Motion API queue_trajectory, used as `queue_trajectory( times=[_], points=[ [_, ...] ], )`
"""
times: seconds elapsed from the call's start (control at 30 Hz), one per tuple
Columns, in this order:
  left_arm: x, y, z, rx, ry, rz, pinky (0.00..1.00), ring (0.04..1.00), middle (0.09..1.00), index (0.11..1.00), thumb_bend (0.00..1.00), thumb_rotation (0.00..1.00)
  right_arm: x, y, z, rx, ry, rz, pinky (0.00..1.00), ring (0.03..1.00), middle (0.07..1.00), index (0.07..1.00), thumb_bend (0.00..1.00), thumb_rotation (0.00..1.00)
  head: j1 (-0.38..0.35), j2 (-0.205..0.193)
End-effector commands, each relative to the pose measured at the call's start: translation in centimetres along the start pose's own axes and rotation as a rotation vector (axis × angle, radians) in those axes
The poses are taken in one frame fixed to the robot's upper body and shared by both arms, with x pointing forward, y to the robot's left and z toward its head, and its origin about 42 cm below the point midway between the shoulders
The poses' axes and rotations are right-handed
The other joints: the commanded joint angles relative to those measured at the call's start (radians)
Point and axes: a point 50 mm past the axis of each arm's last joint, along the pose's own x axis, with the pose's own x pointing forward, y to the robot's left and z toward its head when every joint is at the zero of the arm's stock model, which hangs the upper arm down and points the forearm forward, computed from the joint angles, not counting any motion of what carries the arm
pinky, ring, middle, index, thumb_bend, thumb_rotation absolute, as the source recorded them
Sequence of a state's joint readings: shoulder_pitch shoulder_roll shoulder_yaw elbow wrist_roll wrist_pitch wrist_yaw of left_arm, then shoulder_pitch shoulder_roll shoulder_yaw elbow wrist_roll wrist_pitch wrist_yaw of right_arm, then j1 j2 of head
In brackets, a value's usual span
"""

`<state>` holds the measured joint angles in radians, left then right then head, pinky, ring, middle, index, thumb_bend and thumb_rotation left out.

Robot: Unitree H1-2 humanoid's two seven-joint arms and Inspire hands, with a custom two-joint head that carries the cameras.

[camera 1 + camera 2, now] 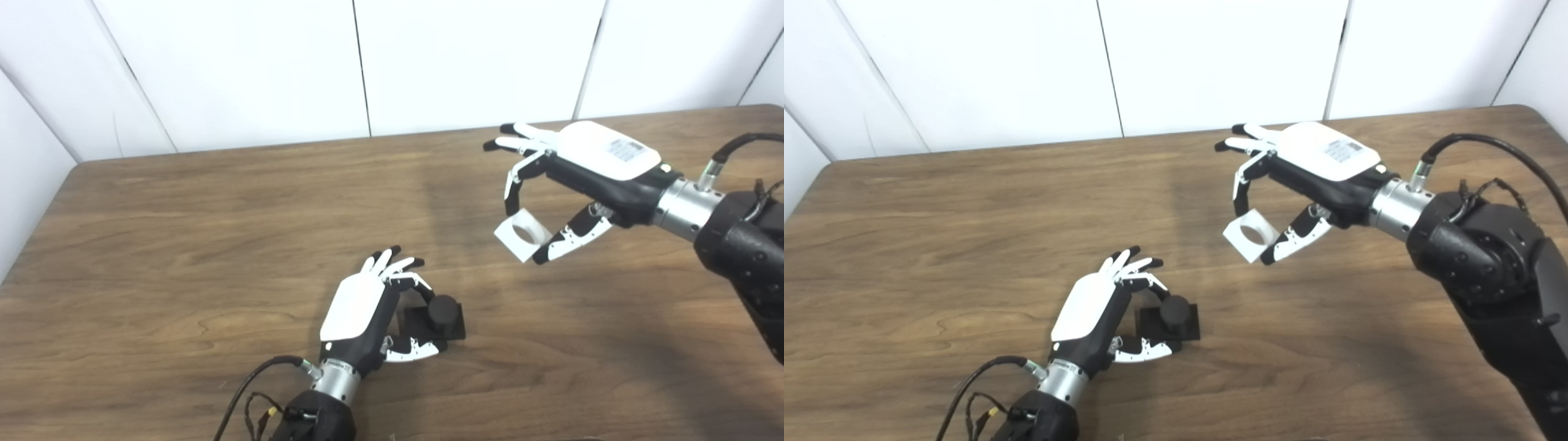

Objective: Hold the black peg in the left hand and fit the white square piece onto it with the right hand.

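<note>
The black peg [442,312], a round stub on a square black base, rests on the wooden table [184,245] at centre front. My left hand [367,312] is closed around the base, with thumb and fingers on either side. My right hand [569,177] is raised above the table to the upper right of the peg. It pinches the white square piece [519,234], which has a round hole, between thumb and a finger. The piece hangs tilted in the air, apart from the peg. The same piece shows in the right eye view [1251,234].
White wall panels [367,61] stand behind the table's far edge. Cables [251,398] trail from my left wrist at the front edge. My bulky right forearm [747,257] reaches in over the table's right side.
</note>
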<state>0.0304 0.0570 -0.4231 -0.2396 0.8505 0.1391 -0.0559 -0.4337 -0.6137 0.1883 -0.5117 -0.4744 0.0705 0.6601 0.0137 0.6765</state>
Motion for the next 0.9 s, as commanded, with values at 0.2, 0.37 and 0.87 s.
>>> queue_trajectory(
  times=[0.2, 0.37, 0.87],
  points=[
    [0.6, 0.2, -0.1, 0.024, 0.005, 0.001, 1.0, 0.988, 0.871, 0.487, 0.51, 0.08, 0.3, -0.5, 2.6, -0.011, -0.085, -0.019, 0.92, 1.0, 0.926, 0.49, 0.52, 0.14, 0.002, 0.007],
    [0.6, 0.3, -0.1, 0.025, 0.007, 0.001, 1.0, 0.986, 0.869, 0.487, 0.51, 0.08, 0.8, 0.0, 3.3, -0.022, -0.112, -0.015, 0.93, 1.0, 0.921, 0.489, 0.52, 0.14, -0.004, 0.011],
    [0.6, 0.5, -0.1, 0.023, 0.001, -0.007, 1.0, 0.988, 0.872, 0.487, 0.51, 0.08, 3.1, 2.0, 4.9, -0.029, -0.153, 0.001, 0.94, 1.0, 0.916, 0.49, 0.53, 0.14, -0.022, 0.021]
  ],
)
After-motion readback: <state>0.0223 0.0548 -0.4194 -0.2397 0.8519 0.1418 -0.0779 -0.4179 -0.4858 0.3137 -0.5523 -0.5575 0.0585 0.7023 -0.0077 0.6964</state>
